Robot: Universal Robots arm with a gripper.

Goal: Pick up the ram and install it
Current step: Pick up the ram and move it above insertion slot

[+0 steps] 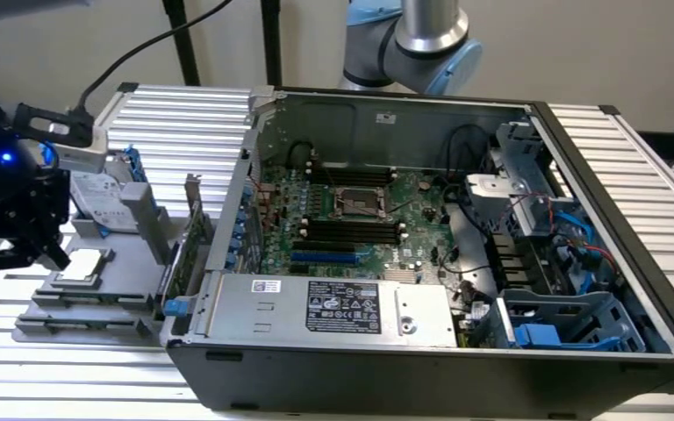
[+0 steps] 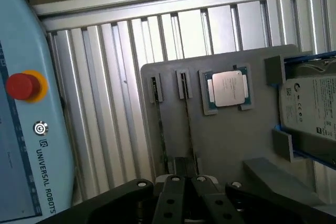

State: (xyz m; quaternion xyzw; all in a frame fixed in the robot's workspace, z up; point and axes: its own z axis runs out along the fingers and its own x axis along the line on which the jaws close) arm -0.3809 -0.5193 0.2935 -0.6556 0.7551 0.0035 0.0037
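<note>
Claw (image 2: 186, 183) above ram (image 2: 186, 121), grey tray (image 2: 226, 145) on ribbed aluminium table (image 2: 105, 103)

Hard drive (image 2: 307, 106) — cropped at edge

Soft, even overhead light; pale glare streaks the ribbed tabletop (image 2: 105, 103), the case (image 1: 372, 114) interior lies shadowed, a blue light (image 1: 7, 158) glows.

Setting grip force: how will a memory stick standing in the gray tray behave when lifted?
Probably stiff and light: the memory stick is a thin board. Standing on edge in a narrow slot of the tray, it may bind if pulled crookedly.
</note>
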